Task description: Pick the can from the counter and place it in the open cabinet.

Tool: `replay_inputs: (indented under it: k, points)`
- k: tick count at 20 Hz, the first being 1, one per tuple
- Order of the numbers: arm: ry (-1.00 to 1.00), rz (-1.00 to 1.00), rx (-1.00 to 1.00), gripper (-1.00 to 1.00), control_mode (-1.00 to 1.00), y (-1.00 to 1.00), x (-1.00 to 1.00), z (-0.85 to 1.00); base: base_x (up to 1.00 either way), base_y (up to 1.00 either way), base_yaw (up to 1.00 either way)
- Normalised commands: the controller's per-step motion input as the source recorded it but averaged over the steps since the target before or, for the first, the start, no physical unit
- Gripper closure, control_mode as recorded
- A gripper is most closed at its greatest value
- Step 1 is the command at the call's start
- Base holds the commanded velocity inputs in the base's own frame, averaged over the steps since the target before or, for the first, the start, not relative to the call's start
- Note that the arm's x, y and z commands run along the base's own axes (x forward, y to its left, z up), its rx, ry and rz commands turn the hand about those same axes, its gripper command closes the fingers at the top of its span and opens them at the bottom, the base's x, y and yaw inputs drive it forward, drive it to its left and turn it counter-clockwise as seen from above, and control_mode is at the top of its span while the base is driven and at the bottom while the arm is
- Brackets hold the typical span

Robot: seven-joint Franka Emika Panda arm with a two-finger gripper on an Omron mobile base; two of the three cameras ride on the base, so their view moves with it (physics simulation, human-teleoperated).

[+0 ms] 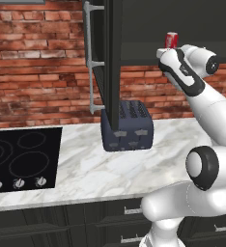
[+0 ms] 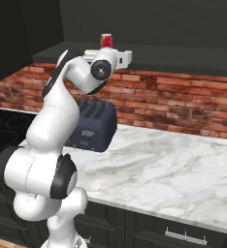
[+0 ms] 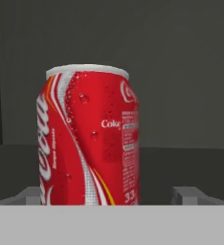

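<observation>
Red and upright on the dark shelf of the cabinet [image 1: 148, 29], the can [image 3: 87, 139] stands dead ahead between the tips of my gripper [image 3: 111, 194], whose jaws are spread wide and clasp nothing, its long axis vertical.

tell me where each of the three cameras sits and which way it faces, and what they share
Left base view: behind the arm's left, facing the brick wall, toaster, counter and open cabinet; the arm rises at lower right.
Right base view: behind the arm's right, facing the same counter and cabinet shelf; the arm rises at lower left.
Hand view: on the hand, looking level into the cabinet at the can; pale fingers flank it, spread apart.
Shared: all three show the upright red can on the shelf.
</observation>
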Motion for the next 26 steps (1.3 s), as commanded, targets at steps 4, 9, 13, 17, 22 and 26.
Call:
replay_inputs:
  k: [4, 9, 13, 17, 22, 26]
  points:
    - [0.00, 0.00, 0.00, -1.00, -1.00, -0.12, 0.00, 0.02, 0.00, 0.00, 0.00]
    - [-0.02, 0.00, 0.00, -1.00, -1.00, 0.00, -0.07, 0.16, 0.00, 0.00, 0.00]
    - [-0.09, 0.00, 0.00, -1.00, -1.00, 0.06, 0.00, 0.08, 0.00, 0.00, 0.00]
    - [-0.05, 0.00, 0.00, -1.00, -1.00, 0.22, -0.04, 0.00, 0.00, 0.00, 0.00]
    - [0.00, 0.00, 0.00, -1.00, -1.00, 0.11, -0.13, 0.15, 0.00, 0.00, 0.00]
    - [0.00, 0.00, 0.00, -1.00, -1.00, 0.00, -0.25, 0.46, 0.00, 0.00, 0.00]
